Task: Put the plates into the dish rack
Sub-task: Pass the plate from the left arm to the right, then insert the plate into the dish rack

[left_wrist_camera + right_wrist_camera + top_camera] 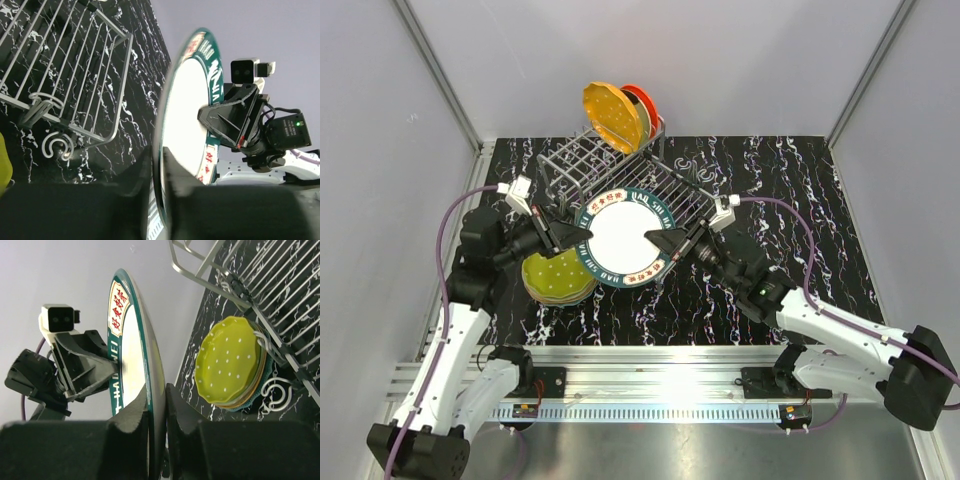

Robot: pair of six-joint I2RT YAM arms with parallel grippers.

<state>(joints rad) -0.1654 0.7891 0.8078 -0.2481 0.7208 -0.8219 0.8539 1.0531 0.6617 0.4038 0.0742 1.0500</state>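
Left claw (572,240) and right claw (667,245) clamp opposite rims of the white plate (620,235), its face tilted toward the front; empty slots (570,165) lie beyond, nearer the left.

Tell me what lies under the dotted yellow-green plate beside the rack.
More plates lie under the dotted yellow-green plate, but only their rims show, one of them teal. Their faces and exact number are covered.

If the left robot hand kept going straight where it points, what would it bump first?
The left gripper pinches the rim of the teal-rimmed white plate, so it would push that plate first. Straight across, the right gripper holds the opposite rim and probably comes next.
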